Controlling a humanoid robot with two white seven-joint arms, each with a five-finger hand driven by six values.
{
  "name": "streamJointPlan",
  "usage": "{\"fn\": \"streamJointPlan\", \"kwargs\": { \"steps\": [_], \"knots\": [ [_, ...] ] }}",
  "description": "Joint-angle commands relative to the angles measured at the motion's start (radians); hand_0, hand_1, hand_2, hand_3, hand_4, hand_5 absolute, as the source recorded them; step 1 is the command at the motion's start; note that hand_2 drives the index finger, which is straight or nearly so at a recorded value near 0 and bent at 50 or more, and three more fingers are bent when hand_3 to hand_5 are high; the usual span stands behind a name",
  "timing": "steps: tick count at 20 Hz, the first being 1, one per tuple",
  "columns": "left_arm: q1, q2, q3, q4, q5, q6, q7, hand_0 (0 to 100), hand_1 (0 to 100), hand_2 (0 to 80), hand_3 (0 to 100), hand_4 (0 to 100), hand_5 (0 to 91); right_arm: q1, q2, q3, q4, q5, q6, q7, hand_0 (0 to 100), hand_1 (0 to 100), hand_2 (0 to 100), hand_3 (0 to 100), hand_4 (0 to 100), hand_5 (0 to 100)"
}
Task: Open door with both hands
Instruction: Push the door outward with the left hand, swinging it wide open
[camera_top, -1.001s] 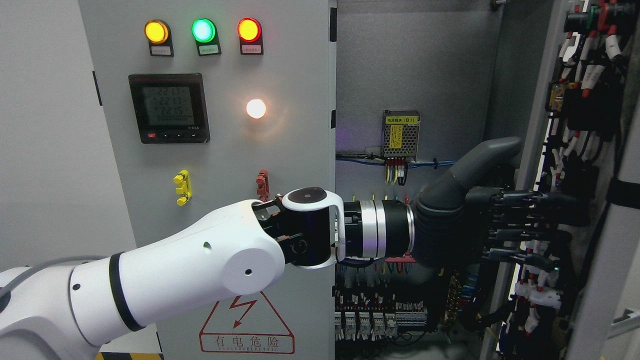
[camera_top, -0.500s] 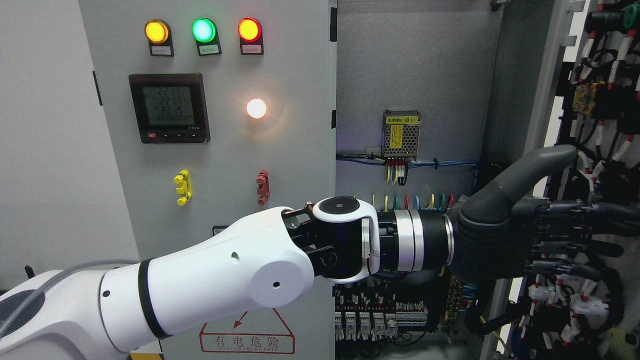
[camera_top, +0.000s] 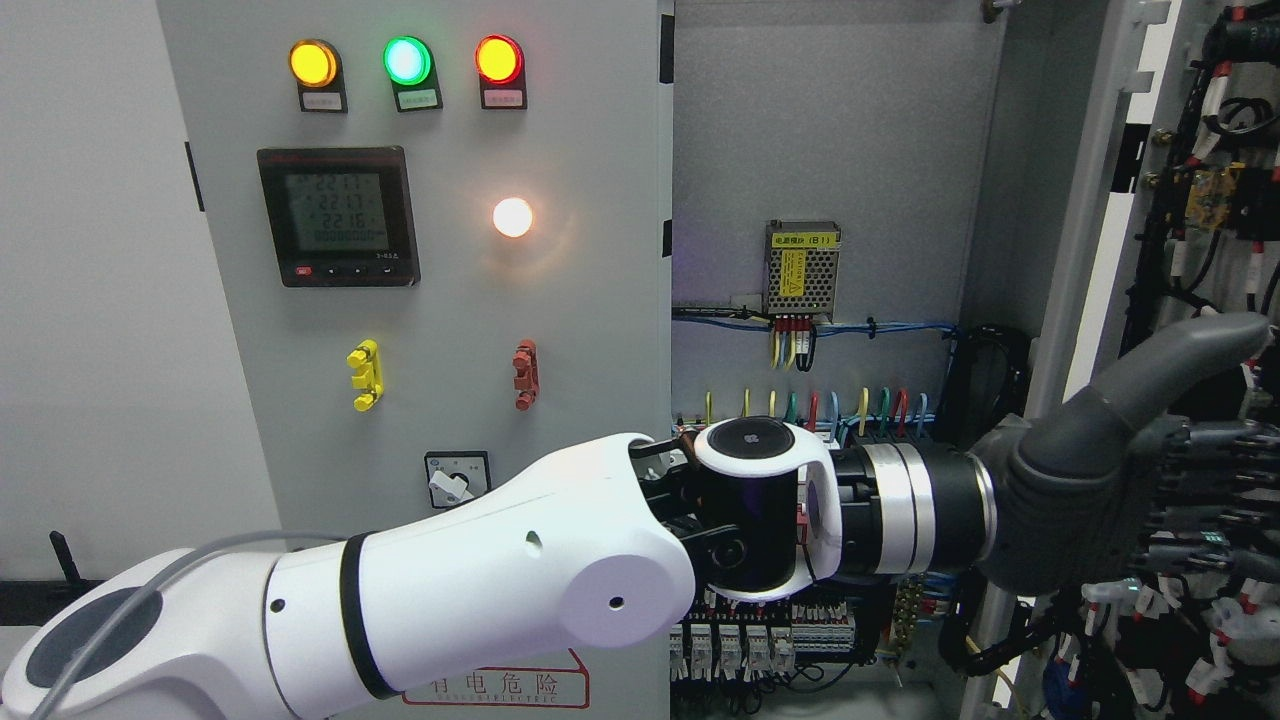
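Observation:
My left arm (camera_top: 520, 580) comes in from the lower left and reaches across to the right door (camera_top: 1095, 200), which stands swung out to the right. Its wired inner face (camera_top: 1215, 190) shows. The dark grey left hand (camera_top: 1190, 490) lies against that inner face, fingers stretched out flat to the right and thumb (camera_top: 1170, 375) raised, holding nothing. The left door (camera_top: 450, 300), grey with lamps and a meter, stays closed. My right hand is out of view.
The open cabinet interior (camera_top: 820, 130) holds a small power supply (camera_top: 801, 268), coloured wires (camera_top: 820, 405) and rows of terminal blocks (camera_top: 760, 645). Indicator lamps (camera_top: 405, 62), a meter (camera_top: 338, 216) and a rotary switch (camera_top: 456, 478) sit on the left door.
My left arm has pushed to the right and slightly down. The right door has swung further open, uncovering more of the cabinet interior.

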Motion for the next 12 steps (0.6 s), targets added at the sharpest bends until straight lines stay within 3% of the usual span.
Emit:
{"fn": "streamJointPlan", "kwargs": {
  "steps": [1,5,12],
  "knots": [
    [0.015,-0.084,0.021,0.0,-0.016,-0.001,0.066,0,0,0.0,0,0,0.0,0.032,0.0,0.0,-0.032,0.021,-0.001,0.0,38,0,0,0,0,0],
    [0.032,-0.104,0.022,0.002,-0.053,-0.003,0.129,0,0,0.0,0,0,0.0,0.031,0.0,0.0,-0.032,0.021,-0.001,0.0,38,0,0,0,0,0],
    [0.032,-0.111,0.025,0.0,-0.055,-0.004,0.132,0,0,0.0,0,0,0.0,0.032,0.0,0.0,-0.032,0.021,-0.001,0.0,38,0,0,0,0,0]
  ]
}}
